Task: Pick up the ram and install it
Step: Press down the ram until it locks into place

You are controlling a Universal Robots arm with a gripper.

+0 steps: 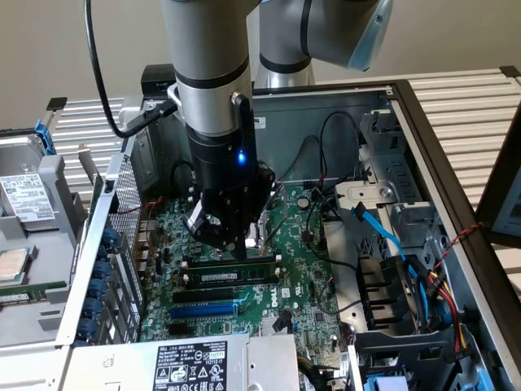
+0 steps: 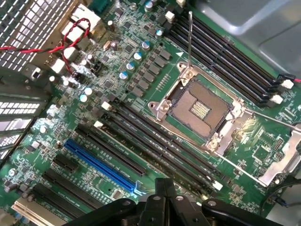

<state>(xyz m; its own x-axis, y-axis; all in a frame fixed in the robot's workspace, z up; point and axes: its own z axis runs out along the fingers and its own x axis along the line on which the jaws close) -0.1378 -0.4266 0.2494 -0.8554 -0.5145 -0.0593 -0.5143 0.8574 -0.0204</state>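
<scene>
The tool (image 1: 230, 236) is hanging with its fingers pressed together and holding nothing, just above the ram (image 1: 230, 276) sitting in the motherboard (image 1: 305, 281) slot beneath it.

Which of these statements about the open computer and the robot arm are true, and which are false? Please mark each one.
1. The gripper is shut. True.
2. A card is plugged into the blue expansion slot. False: the slot is empty.
3. A cooler covers the processor socket. False: the socket is bare and its contacts show.
4. In the exterior view, the ram lies along the memory slots, close under the gripper. True.
</scene>
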